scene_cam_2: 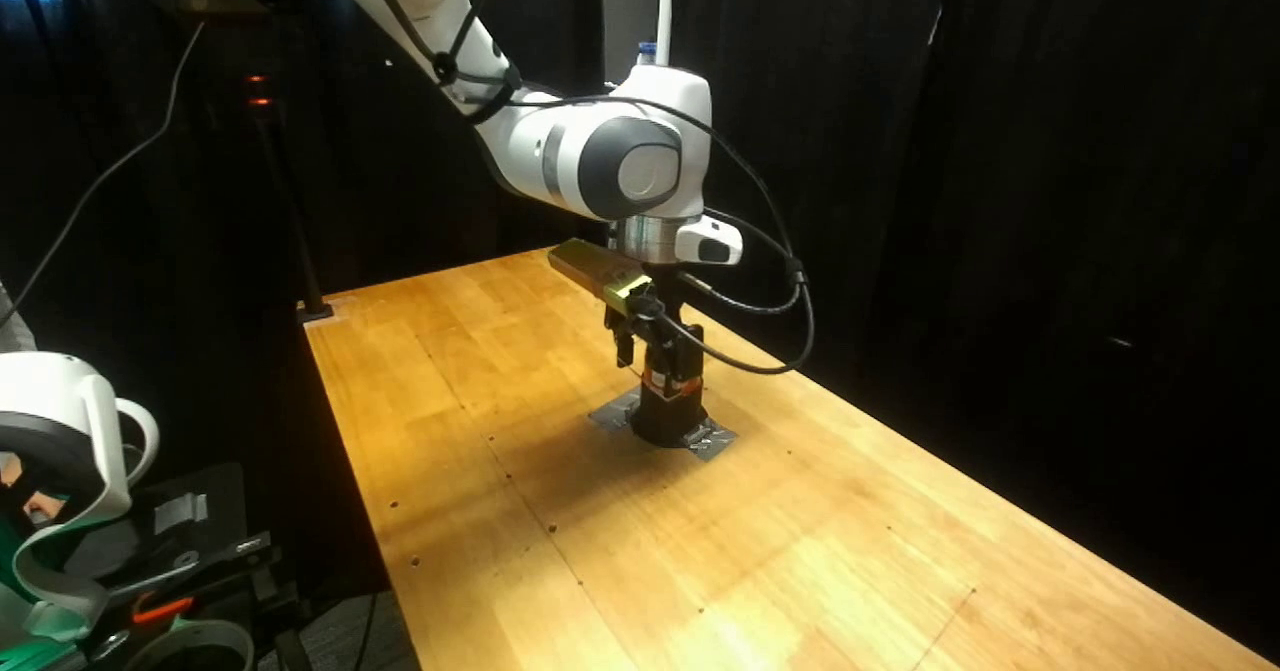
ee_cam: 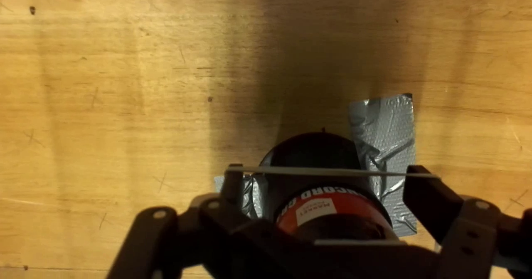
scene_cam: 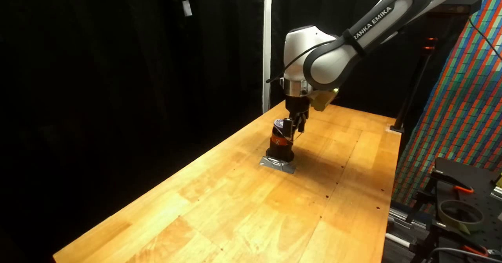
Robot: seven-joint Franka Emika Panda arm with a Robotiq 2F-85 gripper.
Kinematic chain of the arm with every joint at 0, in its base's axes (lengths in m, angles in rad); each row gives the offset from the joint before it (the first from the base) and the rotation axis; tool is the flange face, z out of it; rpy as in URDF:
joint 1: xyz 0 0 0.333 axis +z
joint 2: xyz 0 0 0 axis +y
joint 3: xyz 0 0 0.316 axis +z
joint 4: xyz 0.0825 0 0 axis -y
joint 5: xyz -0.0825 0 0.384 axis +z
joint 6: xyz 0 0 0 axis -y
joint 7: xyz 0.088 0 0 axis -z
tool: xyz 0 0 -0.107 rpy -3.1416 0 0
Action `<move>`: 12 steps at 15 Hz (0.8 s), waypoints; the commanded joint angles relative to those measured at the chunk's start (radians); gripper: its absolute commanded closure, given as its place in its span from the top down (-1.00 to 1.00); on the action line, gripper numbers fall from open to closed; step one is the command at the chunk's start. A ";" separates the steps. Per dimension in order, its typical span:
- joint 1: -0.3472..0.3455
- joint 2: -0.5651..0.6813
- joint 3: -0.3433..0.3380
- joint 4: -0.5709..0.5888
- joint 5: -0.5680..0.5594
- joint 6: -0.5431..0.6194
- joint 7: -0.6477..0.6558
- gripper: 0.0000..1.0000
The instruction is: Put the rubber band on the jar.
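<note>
The jar [scene_cam: 279,140] has a pale lid, a dark top, an orange-red label and a dark base. It stands upright on the table in both exterior views [scene_cam_2: 668,416]. In the wrist view the jar [ee_cam: 345,204] is below centre, partly hidden by the gripper. The rubber band [ee_cam: 311,171] is stretched between the spread fingertips of my gripper [ee_cam: 328,173]. In an exterior view the band [scene_cam: 283,133] crosses the jar's side as a slanting strand. My open gripper [scene_cam: 295,133] is at the jar's upper part, with fingers close beside it. Whether the band fully encircles the jar is hidden.
Grey tape [ee_cam: 386,146] fixes the jar's base to the wooden table [scene_cam: 251,212]. Dark curtains [scene_cam: 129,98] hang along the table's long side. A side cart [scene_cam: 466,184] with a tape roll [scene_cam: 461,214] stands beside the table. A cable [scene_cam_2: 770,366] loops from the wrist.
</note>
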 commanded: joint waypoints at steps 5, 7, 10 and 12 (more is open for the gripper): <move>0.008 0.020 -0.002 -0.011 -0.015 0.052 -0.028 1.00; 0.017 0.029 -0.011 0.010 -0.033 0.053 -0.019 1.00; 0.037 0.050 -0.026 0.052 -0.075 0.039 -0.003 1.00; 0.047 0.068 -0.032 0.080 -0.102 0.033 0.000 1.00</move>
